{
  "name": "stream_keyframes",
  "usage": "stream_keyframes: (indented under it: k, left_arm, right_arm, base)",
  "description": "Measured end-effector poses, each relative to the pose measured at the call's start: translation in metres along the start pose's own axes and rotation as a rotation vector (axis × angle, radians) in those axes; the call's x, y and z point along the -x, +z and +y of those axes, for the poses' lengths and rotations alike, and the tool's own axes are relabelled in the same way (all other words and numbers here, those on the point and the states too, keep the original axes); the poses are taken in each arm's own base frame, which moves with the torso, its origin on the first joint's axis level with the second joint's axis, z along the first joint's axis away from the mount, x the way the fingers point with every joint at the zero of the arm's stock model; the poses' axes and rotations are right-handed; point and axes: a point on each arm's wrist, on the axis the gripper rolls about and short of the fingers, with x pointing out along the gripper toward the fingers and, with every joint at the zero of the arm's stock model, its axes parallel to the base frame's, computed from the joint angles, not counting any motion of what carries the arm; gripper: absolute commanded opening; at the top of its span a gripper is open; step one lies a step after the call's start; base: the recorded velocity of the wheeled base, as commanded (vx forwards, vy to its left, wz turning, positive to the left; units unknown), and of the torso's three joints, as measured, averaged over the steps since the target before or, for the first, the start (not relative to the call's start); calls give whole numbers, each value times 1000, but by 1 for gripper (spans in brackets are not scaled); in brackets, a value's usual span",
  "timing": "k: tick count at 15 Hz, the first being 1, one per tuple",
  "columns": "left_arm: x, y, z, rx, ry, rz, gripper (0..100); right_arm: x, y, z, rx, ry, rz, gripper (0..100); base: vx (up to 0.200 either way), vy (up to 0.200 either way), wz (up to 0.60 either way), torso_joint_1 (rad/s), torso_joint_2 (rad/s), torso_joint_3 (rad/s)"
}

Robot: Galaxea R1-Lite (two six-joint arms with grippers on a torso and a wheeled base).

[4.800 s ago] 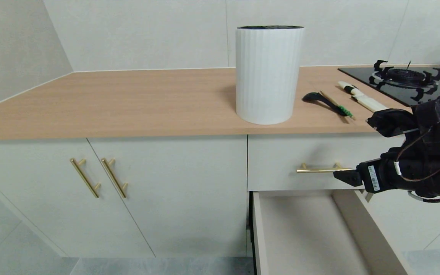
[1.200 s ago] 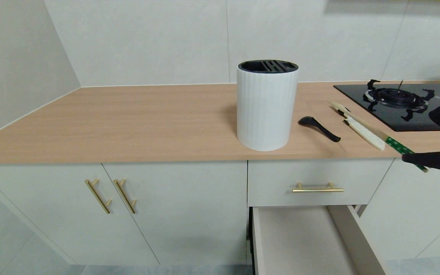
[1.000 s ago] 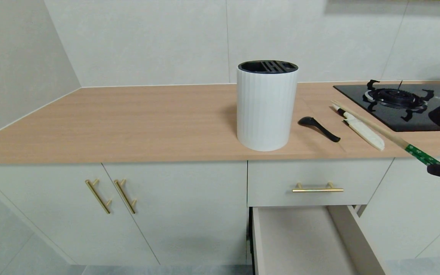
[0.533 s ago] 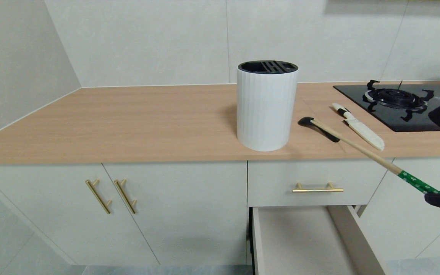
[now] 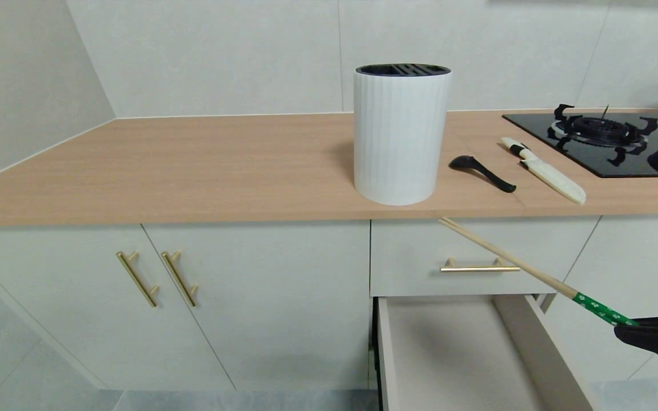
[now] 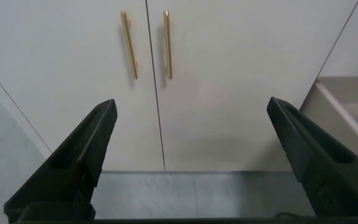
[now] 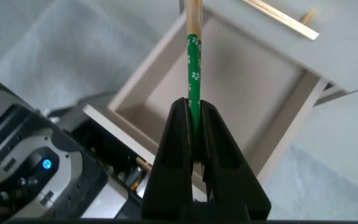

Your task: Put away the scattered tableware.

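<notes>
Right gripper (image 5: pixel 629 333), clamped on the green end of the chopsticks (image 5: pixel 512 258), hangs just right of the open drawer (image 5: pixel 537 342). The sticks slant up and left toward the table (image 5: pixel 192 171) edge, with the drawer floor below them.

On my head view I have a wooden countertop (image 5: pixel 192 165) running along the tiled wall. A white ribbed cutlery holder (image 5: pixel 400 137) with a black slotted top stands upright on it, near the front edge. Just beside it, towards the hob, lies a black spoon (image 5: pixel 480 171), its bowl nearest the holder. Next comes a knife (image 5: pixel 543 177) with a cream blade, tip pointing at the front edge, apart from the spoon. A black gas hob (image 5: pixel 603 137) is set into the counter beyond the knife.
</notes>
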Motion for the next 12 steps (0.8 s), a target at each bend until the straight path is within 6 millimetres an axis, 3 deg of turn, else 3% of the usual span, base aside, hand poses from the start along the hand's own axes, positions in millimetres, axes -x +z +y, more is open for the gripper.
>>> stream_keyframes:
  k: [7,12]
  left_arm:
    - [0,0,0,0,0,1,100]
    - [0,0,0,0,0,0,100]
  right_arm:
    - [-15,-4,1,11,25,64,0]
    - [-26,-4,1,10,28,71,0]
  base:
    - [0,0,0,-141,454,308]
    - [0,0,0,-29,111,81]
